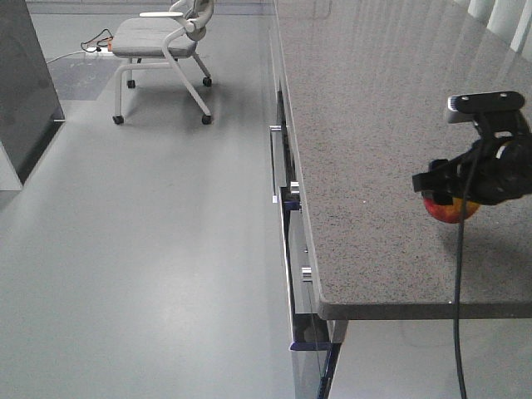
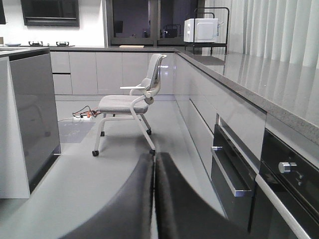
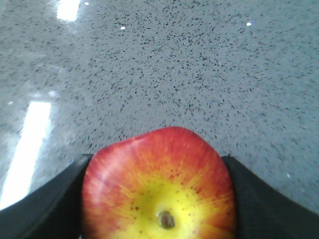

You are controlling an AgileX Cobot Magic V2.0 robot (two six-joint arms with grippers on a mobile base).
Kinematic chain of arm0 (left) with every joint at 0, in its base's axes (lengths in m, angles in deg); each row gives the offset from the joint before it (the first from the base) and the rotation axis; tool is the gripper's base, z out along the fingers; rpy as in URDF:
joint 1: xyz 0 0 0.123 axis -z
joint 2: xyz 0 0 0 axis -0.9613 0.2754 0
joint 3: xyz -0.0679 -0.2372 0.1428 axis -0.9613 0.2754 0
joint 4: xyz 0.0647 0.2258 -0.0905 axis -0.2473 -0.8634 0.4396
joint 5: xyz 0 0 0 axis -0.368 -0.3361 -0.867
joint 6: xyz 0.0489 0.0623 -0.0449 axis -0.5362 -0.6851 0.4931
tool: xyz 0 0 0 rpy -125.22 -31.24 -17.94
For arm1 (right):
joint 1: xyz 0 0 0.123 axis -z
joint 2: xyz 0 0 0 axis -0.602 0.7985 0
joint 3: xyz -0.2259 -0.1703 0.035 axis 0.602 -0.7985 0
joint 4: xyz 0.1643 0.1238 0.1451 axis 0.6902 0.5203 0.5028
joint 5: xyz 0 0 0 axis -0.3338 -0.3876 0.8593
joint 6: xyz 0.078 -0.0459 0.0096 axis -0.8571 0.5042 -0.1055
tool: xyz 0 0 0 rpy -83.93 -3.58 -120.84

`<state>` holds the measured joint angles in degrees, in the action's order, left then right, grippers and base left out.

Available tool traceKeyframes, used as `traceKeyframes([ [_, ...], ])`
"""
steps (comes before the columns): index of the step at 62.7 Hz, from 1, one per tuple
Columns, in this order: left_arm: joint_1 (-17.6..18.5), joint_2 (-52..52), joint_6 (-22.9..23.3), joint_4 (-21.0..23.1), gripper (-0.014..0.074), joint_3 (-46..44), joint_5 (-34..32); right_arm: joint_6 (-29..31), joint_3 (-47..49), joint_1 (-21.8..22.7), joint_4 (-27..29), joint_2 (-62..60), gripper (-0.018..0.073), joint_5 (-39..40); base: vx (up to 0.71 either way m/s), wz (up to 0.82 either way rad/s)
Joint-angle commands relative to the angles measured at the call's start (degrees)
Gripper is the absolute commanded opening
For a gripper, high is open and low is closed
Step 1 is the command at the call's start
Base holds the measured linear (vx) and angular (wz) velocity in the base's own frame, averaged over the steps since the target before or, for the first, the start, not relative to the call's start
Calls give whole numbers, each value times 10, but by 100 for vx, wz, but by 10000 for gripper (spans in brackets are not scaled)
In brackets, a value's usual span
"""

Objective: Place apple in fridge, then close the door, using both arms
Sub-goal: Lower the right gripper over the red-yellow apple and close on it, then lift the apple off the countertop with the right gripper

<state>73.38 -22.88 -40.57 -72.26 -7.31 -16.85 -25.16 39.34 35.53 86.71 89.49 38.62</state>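
The right tool clamps the apple at four o'clock above the worktop, the left tool closed, empty: pickup apparently begun, fridge and door ahead.

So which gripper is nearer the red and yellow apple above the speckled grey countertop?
Right. The right gripper grips the red and yellow apple from both sides above the speckled grey countertop. The left gripper, shut, faces a grey chair, with no apple in its view.
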Motion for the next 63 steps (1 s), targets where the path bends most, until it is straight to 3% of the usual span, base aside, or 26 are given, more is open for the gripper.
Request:
traceKeyframes([
  [1, -2, -9, 2, 2, -6, 12, -42, 23, -29, 1, 13, -79, 356, 48, 0, 0],
  [21, -2, -9, 2, 2, -6, 12, -42, 102, -145, 0, 81, -260, 356, 17, 0, 0],
  [31, -2, -9, 2, 2, -6, 12, -42, 140, -183, -36, 112, -348, 356, -11, 0, 0],
  [47, -2, -9, 2, 2, -6, 12, -42, 141, -224, -112, 132, -492, 356, -77, 0, 0],
  [63, -2, -9, 2, 2, -6, 12, -42, 141, -237, -129, 185, -617, 356, -162, 0, 0],
])
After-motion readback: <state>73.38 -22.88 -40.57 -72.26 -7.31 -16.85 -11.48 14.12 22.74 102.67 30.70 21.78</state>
